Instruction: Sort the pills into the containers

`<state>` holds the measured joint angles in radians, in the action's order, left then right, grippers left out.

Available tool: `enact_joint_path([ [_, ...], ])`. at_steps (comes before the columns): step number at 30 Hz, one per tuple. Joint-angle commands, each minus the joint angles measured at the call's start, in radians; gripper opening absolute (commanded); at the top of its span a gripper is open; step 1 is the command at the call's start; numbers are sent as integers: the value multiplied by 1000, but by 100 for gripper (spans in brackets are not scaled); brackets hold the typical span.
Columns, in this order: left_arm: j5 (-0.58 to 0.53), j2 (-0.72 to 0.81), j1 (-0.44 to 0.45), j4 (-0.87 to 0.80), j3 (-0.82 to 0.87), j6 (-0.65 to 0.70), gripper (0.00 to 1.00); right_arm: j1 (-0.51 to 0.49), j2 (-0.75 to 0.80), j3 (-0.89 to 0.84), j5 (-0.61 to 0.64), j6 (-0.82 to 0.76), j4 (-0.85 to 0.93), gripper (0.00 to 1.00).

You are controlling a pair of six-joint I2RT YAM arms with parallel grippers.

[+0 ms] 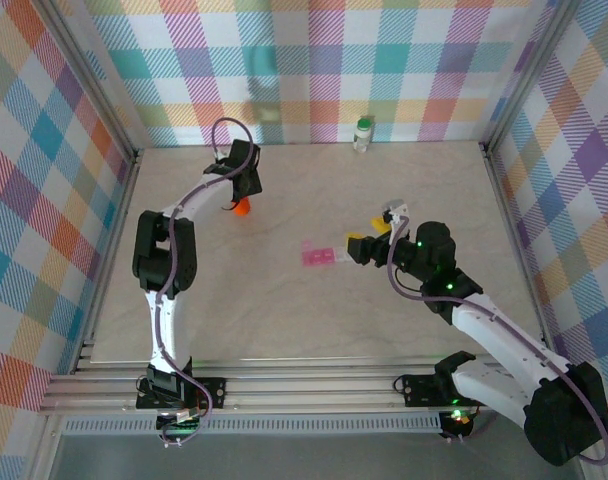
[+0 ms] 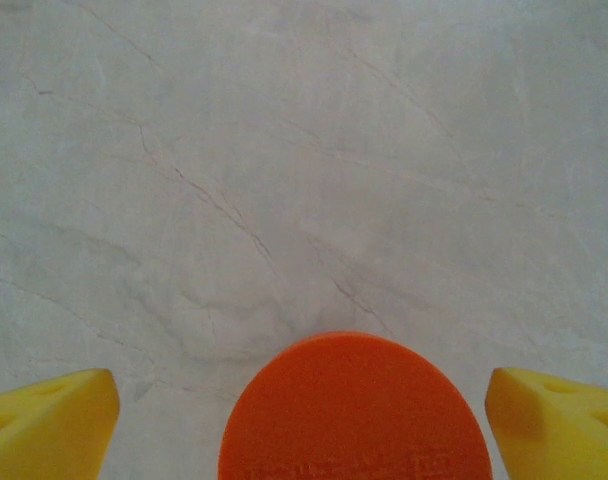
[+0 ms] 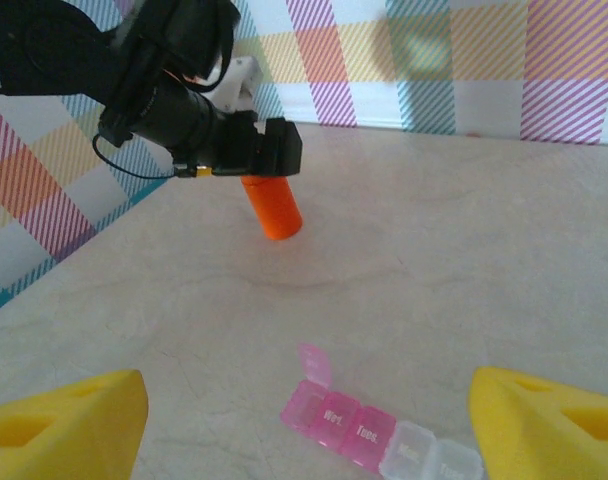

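An orange vial (image 1: 243,207) stands upright at the back left of the table. My left gripper (image 1: 240,192) is over it, open. In the left wrist view its orange top (image 2: 354,410) sits between the two yellow fingers (image 2: 49,420), with a gap on each side. A pink and clear pill box (image 1: 319,256) lies mid-table, its end lid flipped up. My right gripper (image 1: 360,247) hovers just right of it, open. In the right wrist view the pill box (image 3: 369,430) lies ahead between the wide-spread fingertips (image 3: 544,420). A white bottle with a green cap (image 1: 363,133) stands at the back wall. The pills are out of view.
Checked walls close in the table at the back and on both sides. The left arm (image 3: 184,110) reaches over the orange vial (image 3: 274,210) in the right wrist view. Bare marble surface lies between the vial and the pill box.
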<state>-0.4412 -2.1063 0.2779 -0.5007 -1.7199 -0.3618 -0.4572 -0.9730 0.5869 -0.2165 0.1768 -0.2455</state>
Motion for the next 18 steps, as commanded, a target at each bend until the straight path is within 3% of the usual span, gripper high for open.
enact_joint_path([
  [1,17,-19,-8,-65,-43,12,90,3,7,-13,-25,28,-39,83],
  [10,48,-27,-16,-86,-53,23,58,4,-4,-13,-39,38,-45,83],
  [18,37,99,-14,-56,35,31,48,3,-25,-7,-33,45,-39,83],
])
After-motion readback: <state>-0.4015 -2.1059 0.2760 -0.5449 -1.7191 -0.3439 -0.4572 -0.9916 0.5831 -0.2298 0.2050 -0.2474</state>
